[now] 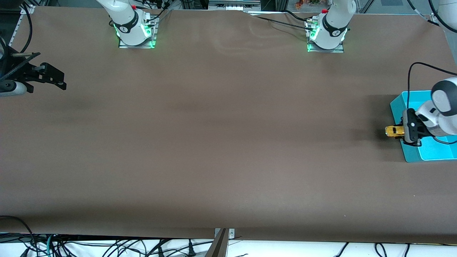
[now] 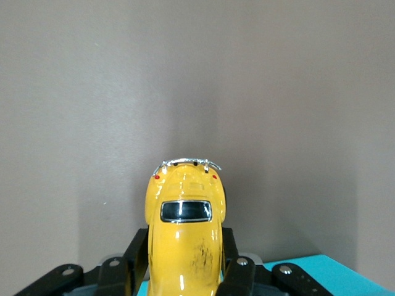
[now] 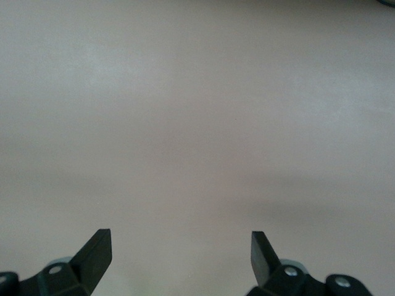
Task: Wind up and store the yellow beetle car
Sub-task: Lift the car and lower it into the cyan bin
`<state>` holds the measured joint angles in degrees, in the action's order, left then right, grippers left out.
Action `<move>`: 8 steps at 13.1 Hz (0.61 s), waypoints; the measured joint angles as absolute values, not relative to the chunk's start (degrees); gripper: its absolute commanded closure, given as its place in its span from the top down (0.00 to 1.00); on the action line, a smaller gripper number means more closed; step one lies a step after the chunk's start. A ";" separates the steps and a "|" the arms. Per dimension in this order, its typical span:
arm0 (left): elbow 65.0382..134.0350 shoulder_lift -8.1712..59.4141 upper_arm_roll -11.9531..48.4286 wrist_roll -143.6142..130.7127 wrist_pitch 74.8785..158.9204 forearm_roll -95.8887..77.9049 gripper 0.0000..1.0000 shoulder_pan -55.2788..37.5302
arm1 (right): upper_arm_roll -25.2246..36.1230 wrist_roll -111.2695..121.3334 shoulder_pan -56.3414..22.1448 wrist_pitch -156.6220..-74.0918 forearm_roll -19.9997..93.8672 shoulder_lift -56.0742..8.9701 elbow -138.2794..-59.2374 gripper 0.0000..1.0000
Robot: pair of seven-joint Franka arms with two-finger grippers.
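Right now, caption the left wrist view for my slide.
Left end effector shut on the yellow car, held at the blue bin's edge over the brown table.

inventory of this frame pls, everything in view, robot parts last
yellow beetle car: 1, yellow, held in the left claw over the bin's edge
bin: 1, turquoise, on the table at the left arm's end
table: 1, brown cover
left claw: 1, black, shut on the car's sides
right claw: 1, black, open, over the table's right-arm end, waiting
arm bases: 2, white, along the table's edge farthest from the front camera
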<state>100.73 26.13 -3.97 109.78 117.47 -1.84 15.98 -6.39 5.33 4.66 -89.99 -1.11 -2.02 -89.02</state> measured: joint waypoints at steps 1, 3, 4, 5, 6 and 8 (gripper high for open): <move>98.37 26.11 -3.99 109.73 115.03 -1.89 0.10 16.01 | -6.38 5.33 4.66 -89.99 -1.11 -2.02 -89.01 1.00; 93.21 26.03 -4.16 109.52 109.47 -1.90 0.10 16.53 | -6.37 5.33 4.66 -89.97 -1.12 -2.02 -89.01 1.00; 91.35 26.02 -4.43 109.51 107.70 -1.89 0.10 17.26 | -6.36 5.34 4.66 -89.97 -1.13 -2.02 -89.00 1.00; 90.48 26.03 -4.58 109.52 106.84 -1.89 0.12 18.72 | -6.36 5.33 4.67 -89.97 -1.13 -2.02 -89.00 1.00; 90.40 26.17 -4.70 109.67 106.51 -1.80 0.12 20.88 | -6.35 5.33 4.67 -89.96 -1.14 -2.02 -89.00 1.00; 90.47 28.33 -4.89 111.66 106.56 -1.71 0.12 27.08 | -6.33 5.34 4.67 -89.94 -1.14 -2.02 -89.00 1.00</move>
